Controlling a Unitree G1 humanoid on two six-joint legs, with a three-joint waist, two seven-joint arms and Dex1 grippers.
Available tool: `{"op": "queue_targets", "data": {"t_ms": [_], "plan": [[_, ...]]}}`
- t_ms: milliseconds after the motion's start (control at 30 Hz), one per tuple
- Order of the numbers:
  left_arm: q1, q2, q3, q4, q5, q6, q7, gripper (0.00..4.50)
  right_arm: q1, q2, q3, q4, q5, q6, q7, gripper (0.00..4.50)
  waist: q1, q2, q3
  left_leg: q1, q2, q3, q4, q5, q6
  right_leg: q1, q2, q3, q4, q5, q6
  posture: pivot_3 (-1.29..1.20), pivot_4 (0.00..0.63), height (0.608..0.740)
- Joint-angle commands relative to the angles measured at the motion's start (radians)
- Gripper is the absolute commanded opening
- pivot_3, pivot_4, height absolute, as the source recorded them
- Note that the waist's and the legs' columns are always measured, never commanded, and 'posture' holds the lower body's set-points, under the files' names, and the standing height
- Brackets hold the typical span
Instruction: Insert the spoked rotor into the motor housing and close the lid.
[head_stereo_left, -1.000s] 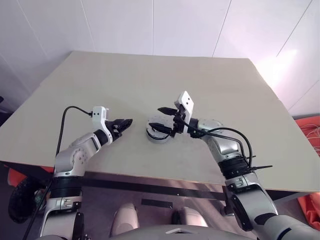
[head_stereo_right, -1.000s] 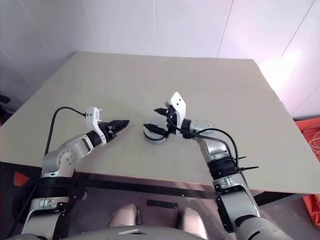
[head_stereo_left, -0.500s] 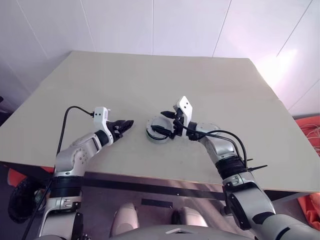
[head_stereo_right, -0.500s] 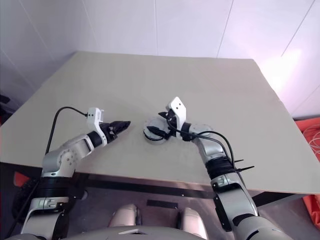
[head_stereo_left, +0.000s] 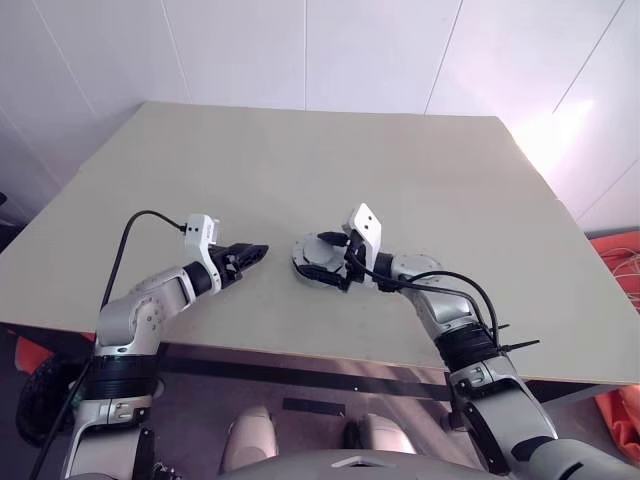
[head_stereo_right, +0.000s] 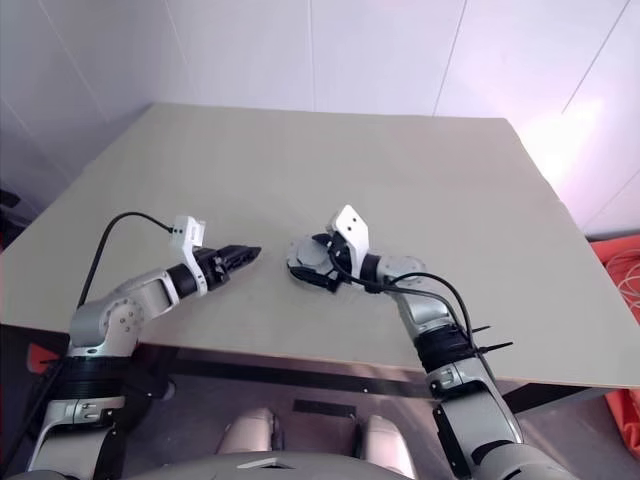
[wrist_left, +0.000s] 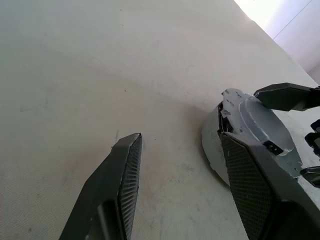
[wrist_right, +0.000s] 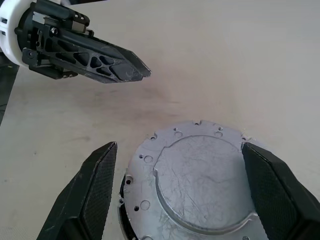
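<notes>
Silvery grey metal forms the lid (head_stereo_left: 316, 254), a round disc on the beige table (head_stereo_left: 300, 150). In the head view, the right gripper (head_stereo_left: 330, 262) straddles it with fingers spread wide; the left gripper (head_stereo_left: 255, 252) hovers at its 9 o'clock, apart. In the left wrist view, 2 ribbed black fingers (wrist_left: 125, 185) stand part open, holding nothing. In the right wrist view, the scratched lid (wrist_right: 200, 180) has a raised centre panel and small rim holes. No writing is readable.
</notes>
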Motion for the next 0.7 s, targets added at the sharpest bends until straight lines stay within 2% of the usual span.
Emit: {"op": "queue_targets", "data": {"t_ms": [33, 667, 700], "plan": [[-0.006, 0.011, 0.002, -0.042, -0.014, 0.002, -0.013, 2.67, -0.027, 0.015, -0.017, 0.035, -0.012, -0.038, -0.032, 4.48, 0.000, 0.000, 0.000, 0.000, 0.000, 0.000, 0.000, 0.000, 0.000, 0.000, 0.000, 0.000, 0.000, 0.000, 0.000, 0.00, 0.000, 0.740], [-0.004, 0.007, 0.002, -0.040, 0.001, -0.015, -0.004, 2.67, -0.024, 0.003, -0.014, 0.089, -0.050, -0.129, -0.054, 4.48, -0.001, 0.000, 0.000, 0.000, 0.000, 0.000, -0.001, 0.000, 0.000, 0.000, 0.000, 0.000, -0.001, 0.000, 0.000, 0.00, 0.000, 0.740], [-0.005, 0.009, 0.004, -0.038, 0.001, -0.016, -0.005, 2.67, -0.025, 0.002, -0.014, 0.093, -0.053, -0.131, -0.056, 4.30, -0.001, 0.000, 0.000, 0.000, 0.000, 0.000, -0.001, 0.000, 0.000, 0.000, 0.000, 0.000, -0.001, 0.000, 0.000, 0.00, 0.000, 0.740]]}}
